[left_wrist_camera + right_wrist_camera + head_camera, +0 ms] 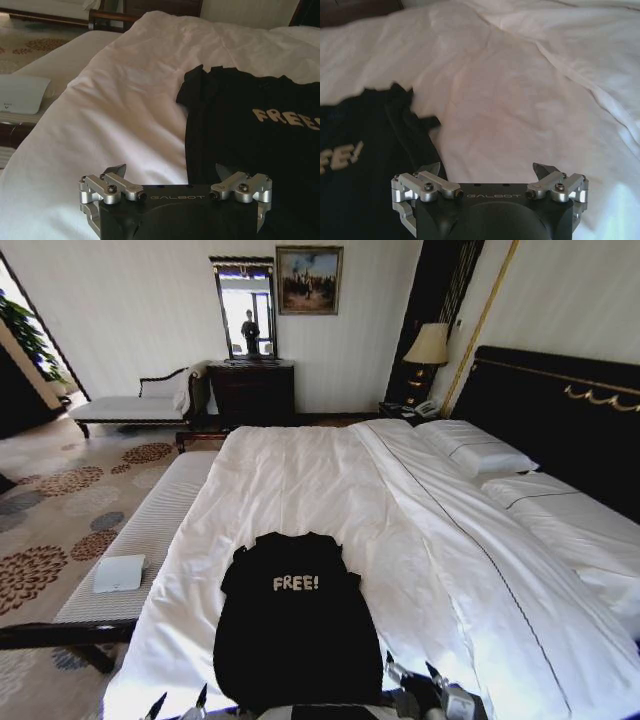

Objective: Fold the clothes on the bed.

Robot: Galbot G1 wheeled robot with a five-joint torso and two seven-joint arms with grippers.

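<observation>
The black T-shirt [293, 635] has its bottom hem cut off by the head view's lower edge. The left gripper [178, 703] shows just its finger tips there. In the right wrist view, "FREE!" loses its first letters at the edge.
</observation>
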